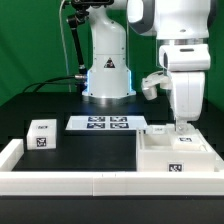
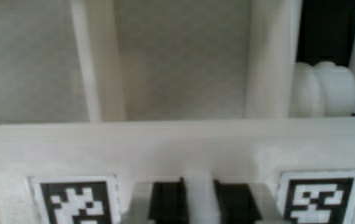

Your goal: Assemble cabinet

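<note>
The large white cabinet body (image 1: pixel 175 152) lies at the exterior view's right, a tag on its front face. My gripper (image 1: pixel 180 128) reaches straight down onto a panel at its right end. In the wrist view the gripper (image 2: pixel 199 203) has both dark fingers (image 2: pixel 163 205) close together with a thin white strip between them. This strip belongs to a white cabinet panel (image 2: pixel 174 150) that carries a tag (image 2: pixel 76 200) on either side of the fingers. Behind it I see the body's upright white walls (image 2: pixel 96 60). A small white cabinet block (image 1: pixel 42 133) with tags stands apart at the left.
The marker board (image 1: pixel 108 123) lies flat in the middle, in front of the robot base (image 1: pixel 107 70). A low white border rail (image 1: pixel 70 182) runs along the front and left. Another small white piece (image 1: pixel 158 128) sits just left of the gripper.
</note>
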Robot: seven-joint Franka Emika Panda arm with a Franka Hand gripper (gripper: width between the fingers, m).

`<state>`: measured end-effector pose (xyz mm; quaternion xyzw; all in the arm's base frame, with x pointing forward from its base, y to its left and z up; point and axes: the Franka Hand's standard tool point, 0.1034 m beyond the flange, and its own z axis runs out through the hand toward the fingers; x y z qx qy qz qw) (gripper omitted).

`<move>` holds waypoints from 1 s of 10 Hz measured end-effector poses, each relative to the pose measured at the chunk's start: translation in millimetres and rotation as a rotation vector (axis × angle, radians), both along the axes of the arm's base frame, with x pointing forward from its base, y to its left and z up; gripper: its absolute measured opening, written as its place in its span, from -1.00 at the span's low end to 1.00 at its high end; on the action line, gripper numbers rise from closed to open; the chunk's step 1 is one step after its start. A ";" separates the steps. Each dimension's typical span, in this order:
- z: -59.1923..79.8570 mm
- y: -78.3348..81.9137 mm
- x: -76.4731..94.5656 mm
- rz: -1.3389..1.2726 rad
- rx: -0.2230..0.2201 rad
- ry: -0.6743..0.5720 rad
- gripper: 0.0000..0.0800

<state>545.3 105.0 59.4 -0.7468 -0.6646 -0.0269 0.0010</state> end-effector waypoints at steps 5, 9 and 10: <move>0.0 -0.9 12.6 0.006 -0.007 0.015 -0.83; -0.4 -1.9 33.9 0.021 -0.003 0.008 -0.83; -0.6 -2.0 34.6 0.021 -0.003 0.010 -0.83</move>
